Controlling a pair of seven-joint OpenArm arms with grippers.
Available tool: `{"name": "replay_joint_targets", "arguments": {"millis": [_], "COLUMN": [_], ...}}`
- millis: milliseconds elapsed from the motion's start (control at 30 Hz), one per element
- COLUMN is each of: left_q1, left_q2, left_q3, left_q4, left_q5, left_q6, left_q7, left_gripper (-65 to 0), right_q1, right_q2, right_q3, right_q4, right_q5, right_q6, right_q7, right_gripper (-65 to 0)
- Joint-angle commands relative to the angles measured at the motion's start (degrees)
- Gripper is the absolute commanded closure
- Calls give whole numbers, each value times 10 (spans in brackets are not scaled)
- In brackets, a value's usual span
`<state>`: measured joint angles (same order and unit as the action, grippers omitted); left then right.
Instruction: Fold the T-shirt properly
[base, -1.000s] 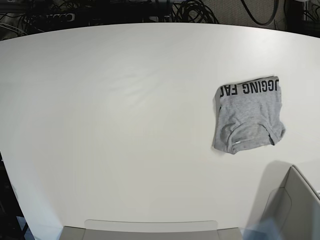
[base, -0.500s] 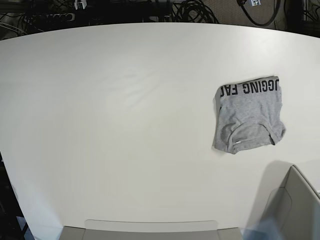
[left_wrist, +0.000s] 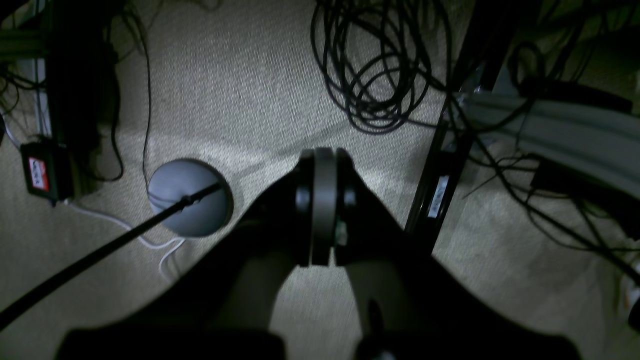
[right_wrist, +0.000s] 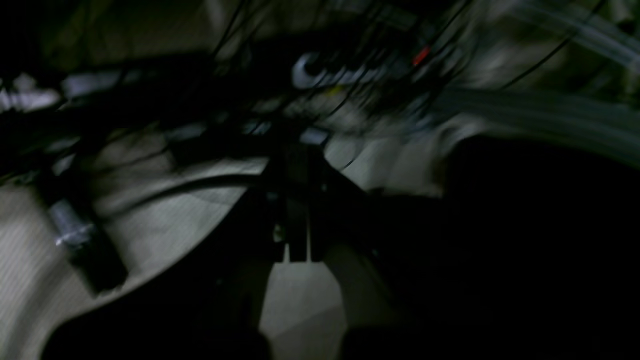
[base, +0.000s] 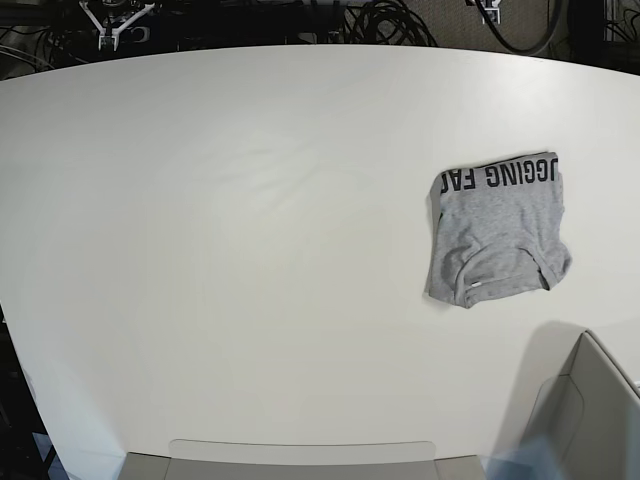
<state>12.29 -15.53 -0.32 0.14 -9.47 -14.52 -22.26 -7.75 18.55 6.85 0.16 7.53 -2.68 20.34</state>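
Observation:
The T-shirt (base: 497, 232) lies folded into a small grey rectangle on the right part of the white table (base: 250, 250), with a strip of black lettering along its far edge. Neither gripper touches it. My left gripper (left_wrist: 324, 165) is shut with nothing in it, hanging over carpet and cables; in the base view it shows only as a small white piece (base: 490, 9) beyond the table's far edge. My right gripper (right_wrist: 296, 165) is shut and empty in a dark, blurred view, and peeks in at the far left (base: 118, 27).
A grey bin (base: 592, 410) stands at the near right corner and a flat grey panel (base: 300, 458) lies along the near edge. Coiled black cables (left_wrist: 380, 75), a grey round disc (left_wrist: 190, 197) and a black frame leg (left_wrist: 440, 170) are on the floor behind the table.
Both grippers have come further into the base view past the table's far edge. The T-shirt has not moved.

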Motion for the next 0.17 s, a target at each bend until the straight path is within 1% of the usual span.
{"name": "replay_joint_targets", "arguments": {"millis": [0, 67, 133], "left_q1": [8, 8, 8], "left_q2": [-1, 1, 11], "left_q3": [-1, -1, 0], "left_q4": [-1, -1, -1], "left_q5": [-3, -3, -4], "left_q6": [2, 2, 2], "left_q7": [-1, -1, -1], "left_gripper": [0, 0, 0], "right_q1": [-5, -4, -3], "right_q2": [7, 6, 3], "right_q3": [0, 0, 0], "right_q4": [-2, -2, -2], "right_q5": [1, 1, 1], "right_q6": [0, 0, 0], "right_q7": [2, 2, 3], "right_gripper": [0, 0, 0]}}
